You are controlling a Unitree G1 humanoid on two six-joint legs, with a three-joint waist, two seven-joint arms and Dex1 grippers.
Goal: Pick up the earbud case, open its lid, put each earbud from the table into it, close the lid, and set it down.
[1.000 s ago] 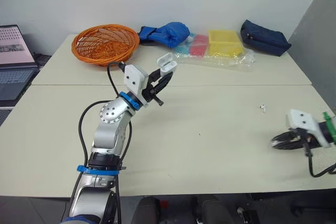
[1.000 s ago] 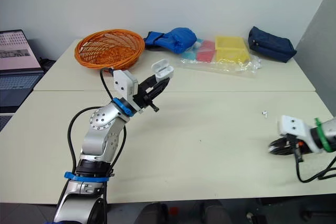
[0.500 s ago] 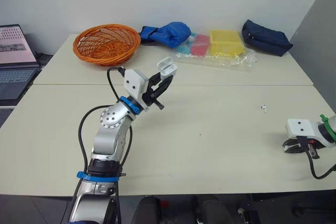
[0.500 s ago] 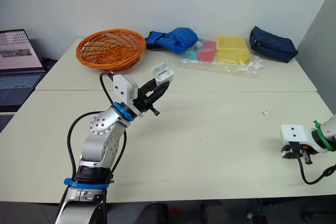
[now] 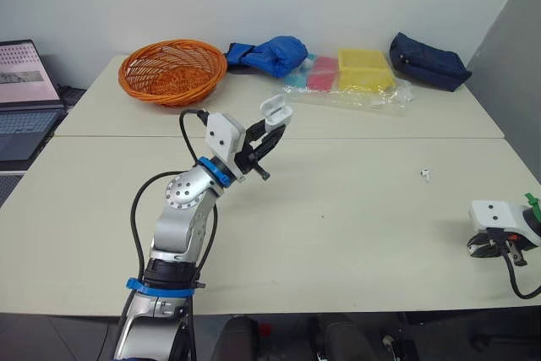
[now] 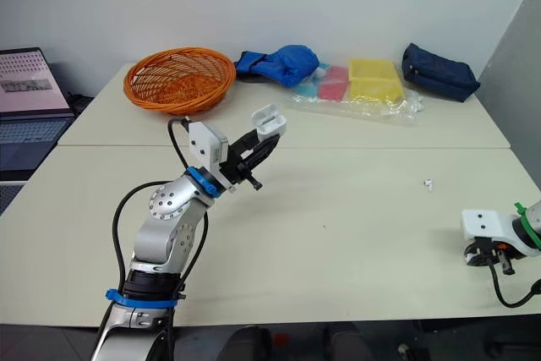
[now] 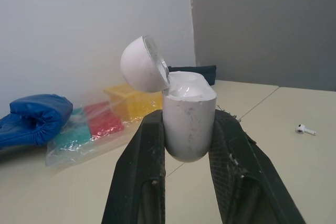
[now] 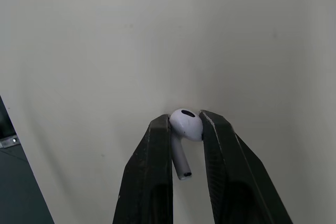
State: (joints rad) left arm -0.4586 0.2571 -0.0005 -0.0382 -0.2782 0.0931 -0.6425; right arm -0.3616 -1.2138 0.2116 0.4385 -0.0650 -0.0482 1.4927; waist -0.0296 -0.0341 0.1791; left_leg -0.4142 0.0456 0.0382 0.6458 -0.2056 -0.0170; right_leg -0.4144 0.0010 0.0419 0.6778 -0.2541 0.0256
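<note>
Pale table [image 5: 338,234] is carrying one loose earbud [image 5: 423,174] toward its right side, while the raised, forward-reaching left gripper [image 5: 272,124] is clamping one open-lidded earbud case [image 7: 188,119] and the low right gripper [image 8: 185,120] is pinching a second earbud [image 8: 182,139].

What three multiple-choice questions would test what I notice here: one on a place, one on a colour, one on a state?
1. How is the lid of the earbud case? A open; B shut; C missing.
2. What colour is the basket? A blue; B orange; C yellow.
3. Where does the loose earbud lie? A in the basket; B inside the case; C on the bare table.
Answers: 1 A, the lid tilts back from the case held in the left gripper; 2 B, its weave is orange; 3 C, it lies alone on the table.
</note>
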